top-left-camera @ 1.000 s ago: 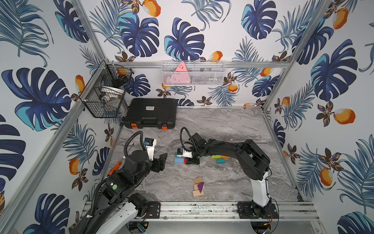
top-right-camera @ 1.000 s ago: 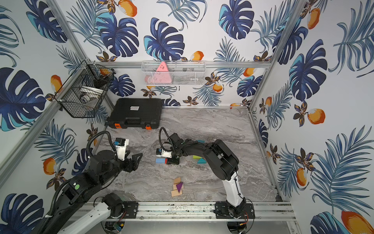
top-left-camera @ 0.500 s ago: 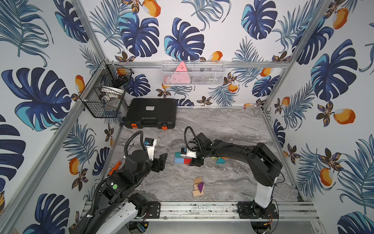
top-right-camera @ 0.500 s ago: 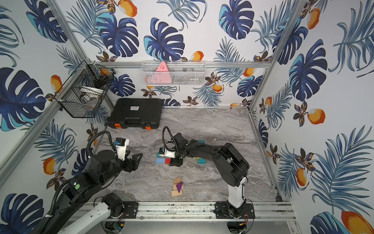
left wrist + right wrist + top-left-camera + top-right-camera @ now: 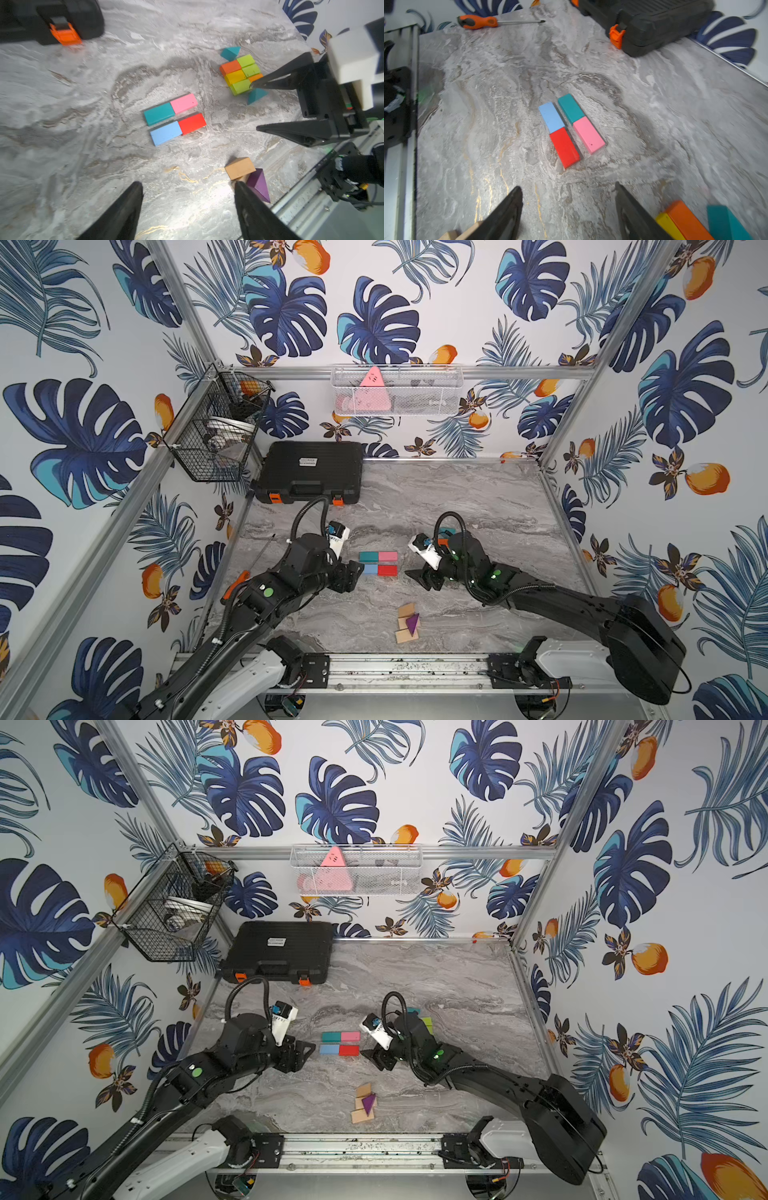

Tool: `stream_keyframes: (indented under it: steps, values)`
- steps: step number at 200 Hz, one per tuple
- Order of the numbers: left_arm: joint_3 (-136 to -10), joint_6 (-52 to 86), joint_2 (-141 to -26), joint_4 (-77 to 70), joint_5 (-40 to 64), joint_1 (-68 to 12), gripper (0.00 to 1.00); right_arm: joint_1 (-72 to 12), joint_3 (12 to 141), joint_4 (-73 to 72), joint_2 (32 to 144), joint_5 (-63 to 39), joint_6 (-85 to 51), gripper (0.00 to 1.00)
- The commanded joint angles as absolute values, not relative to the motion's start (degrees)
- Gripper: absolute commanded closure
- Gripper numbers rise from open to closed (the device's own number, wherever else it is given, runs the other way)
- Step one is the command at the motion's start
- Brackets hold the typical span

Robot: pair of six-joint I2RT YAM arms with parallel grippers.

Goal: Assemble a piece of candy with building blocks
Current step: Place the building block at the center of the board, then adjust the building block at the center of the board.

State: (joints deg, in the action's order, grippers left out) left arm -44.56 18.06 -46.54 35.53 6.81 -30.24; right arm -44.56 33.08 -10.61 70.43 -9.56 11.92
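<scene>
We find the four flat painted wooden rectangles (image 5: 378, 563), teal, pink, blue and red, mid-way across the grey marbled table (image 5: 457, 497), long axes running left-right. The left end effector (image 5: 350, 577) sits just left of them and is the farther one. The right end effector (image 5: 419, 580) sits to their right. Both are spread and empty.

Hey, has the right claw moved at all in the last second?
Yes. Against the black tool case, the right claw has slid rightward in both top views, off the red block, and now stands open beside it.
</scene>
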Motion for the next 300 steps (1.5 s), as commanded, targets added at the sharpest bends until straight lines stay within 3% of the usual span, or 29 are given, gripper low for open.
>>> stream_keyframes:
  steps: [1, 58, 65, 83, 129, 183, 251, 283, 300]
  values:
    - [-42.80, 23.41, -49.07, 30.23, 15.67, -31.62, 0.32, -44.39, 28.01, -21.16, 67.24, -1.17, 3.66, 0.27]
    - [-35.41, 30.98, -53.33, 23.28, 7.24, -51.43, 0.30, -44.38, 18.51, -32.04, 64.78, 7.33, 0.22, 0.25]
    - [-34.85, 31.65, -53.52, 22.16, 6.13, -53.88, 0.25, -44.38, 18.06, -32.75, 65.11, 8.19, 0.33, 0.25]
    - [-33.69, 32.65, -54.36, 19.09, 4.92, -58.81, 0.01, -44.38, 17.62, -34.28, 67.44, 10.89, 0.51, 0.24]
    - [-36.03, 31.23, -65.42, 17.41, -3.97, -68.27, 0.01, -44.38, 17.91, -33.78, 68.47, 12.22, 0.01, 0.23]
    - [-39.24, 28.92, -73.68, 14.95, -5.73, -69.35, 0.01, -44.37, 18.28, -33.31, 69.79, 12.94, 0.43, 0.23]
    - [-42.16, 27.70, -79.24, 14.56, -6.21, -69.35, 0.16, -44.38, 18.36, -33.05, 69.78, 12.91, 0.44, 0.22]
    - [-44.26, 26.81, -82.65, 15.40, -5.48, -69.35, 0.34, -44.38, 18.54, -32.92, 69.97, 12.66, 0.53, 0.22]
    - [-43.71, 27.13, -83.14, 14.14, -4.86, -69.35, 0.38, -44.37, 18.47, -32.91, 69.90, 12.66, 0.44, 0.22]
